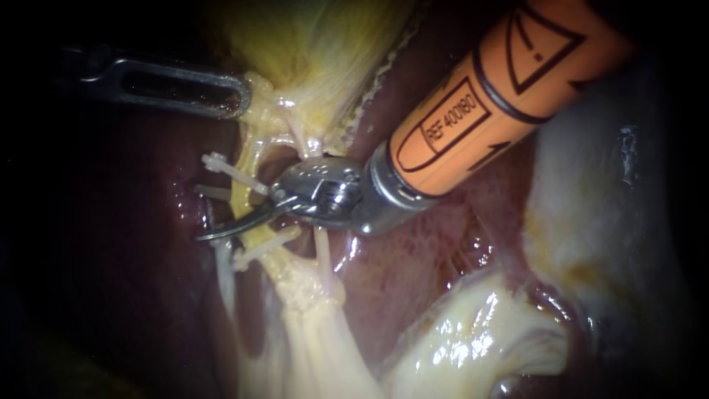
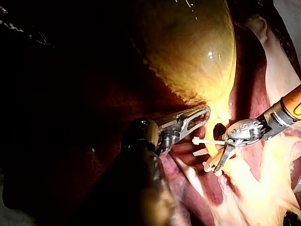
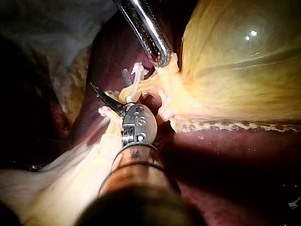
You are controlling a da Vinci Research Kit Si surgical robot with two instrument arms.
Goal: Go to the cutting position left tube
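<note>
A dark red, glistening liver (image 1: 125,288) fills the field, with the swollen yellow-green gallbladder (image 1: 325,52) lying on it, beyond the working claw. The right instrument (image 1: 210,222), a metal shaft in an orange printed sleeve with a silver wrist, comes in from the upper right and ends in a claw of two slim, dark, curved blades. The claw stands released, a gap showing between the blades in the right wrist view, and nothing is pinched. The left instrument (image 1: 240,100), a grey steel shaft with a long slotted claw, reaches in from the left. Its claw is clenched on the pale tissue where the gallbladder narrows, just beyond the blades, and that tissue is drawn taut. The left tube (image 1: 240,203), a thin yellow strand running from the gallbladder's narrow end toward the pale fatty tissue, crosses the open claw. One blade lies against it on the near side, and whether the other touches it cannot be told. A second, paler tube (image 1: 323,255) passes under the right instrument's silver wrist, behind the claw. Small white plastic clips sit across the left tube, one (image 1: 233,171) just beyond the blades and one (image 1: 266,245) just on their near side, so the claw lies between them.
</note>
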